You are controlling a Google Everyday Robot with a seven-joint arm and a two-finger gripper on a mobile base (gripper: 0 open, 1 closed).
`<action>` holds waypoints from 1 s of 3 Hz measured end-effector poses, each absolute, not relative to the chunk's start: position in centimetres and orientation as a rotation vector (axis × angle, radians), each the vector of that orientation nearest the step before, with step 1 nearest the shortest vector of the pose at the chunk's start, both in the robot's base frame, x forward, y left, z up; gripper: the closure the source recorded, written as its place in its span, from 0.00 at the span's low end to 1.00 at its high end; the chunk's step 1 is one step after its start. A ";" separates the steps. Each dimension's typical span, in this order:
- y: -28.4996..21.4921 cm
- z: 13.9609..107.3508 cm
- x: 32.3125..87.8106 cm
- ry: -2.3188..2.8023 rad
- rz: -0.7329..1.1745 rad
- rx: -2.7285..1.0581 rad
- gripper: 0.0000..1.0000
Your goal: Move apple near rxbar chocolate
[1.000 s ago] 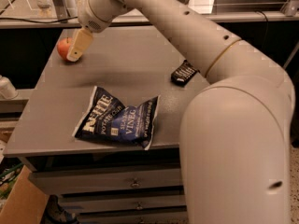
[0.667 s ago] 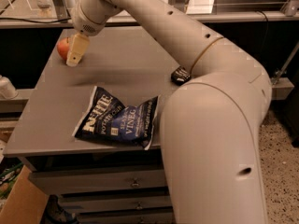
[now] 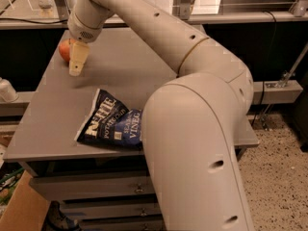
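The dark blue chip bag [image 3: 109, 124] lies crumpled on the grey table [image 3: 126, 67], towards the front edge. Its big white lettering reads "KETTLE", set at a slant. Smaller white words below it look like "SEA" and "VINEG", and then the line is cut off by the robot's arm [image 3: 192, 129]. A small white patch further down the bag is too fine to read.

The arm fills much of the view. Its thick cream lower part stands in front and covers the right end of the bag and most of the right half of the table. Whatever lies there cannot be seen.

The apple [image 3: 64, 50], red-orange, sits at the far left corner of the table, close to the edge. Only its left part shows; the rest is behind the hand [image 3: 77, 64].

The hand hangs from the arm's far end and points down at the table. It is in front of the apple, its tip low over the tabletop. It is not gripping the apple, but whether it is open or closed, I cannot tell from here.

Drawers [image 3: 96, 191] show under the table front, and a cardboard box [image 3: 19, 211] is cut off at the bottom left corner.
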State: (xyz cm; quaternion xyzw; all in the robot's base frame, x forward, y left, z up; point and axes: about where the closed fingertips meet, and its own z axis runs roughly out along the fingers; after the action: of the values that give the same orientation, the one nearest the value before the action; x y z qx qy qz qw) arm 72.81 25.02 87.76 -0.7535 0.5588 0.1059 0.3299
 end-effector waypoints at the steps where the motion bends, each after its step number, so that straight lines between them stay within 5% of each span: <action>1: 25.5 86.7 73.2 1.472 0.280 -2.006 0.00; 3: 26.0 84.8 74.4 1.496 0.290 -2.058 0.00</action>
State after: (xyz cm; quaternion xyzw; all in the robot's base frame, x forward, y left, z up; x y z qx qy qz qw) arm 74.39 26.03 84.75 -0.7700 0.5598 0.1084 0.2863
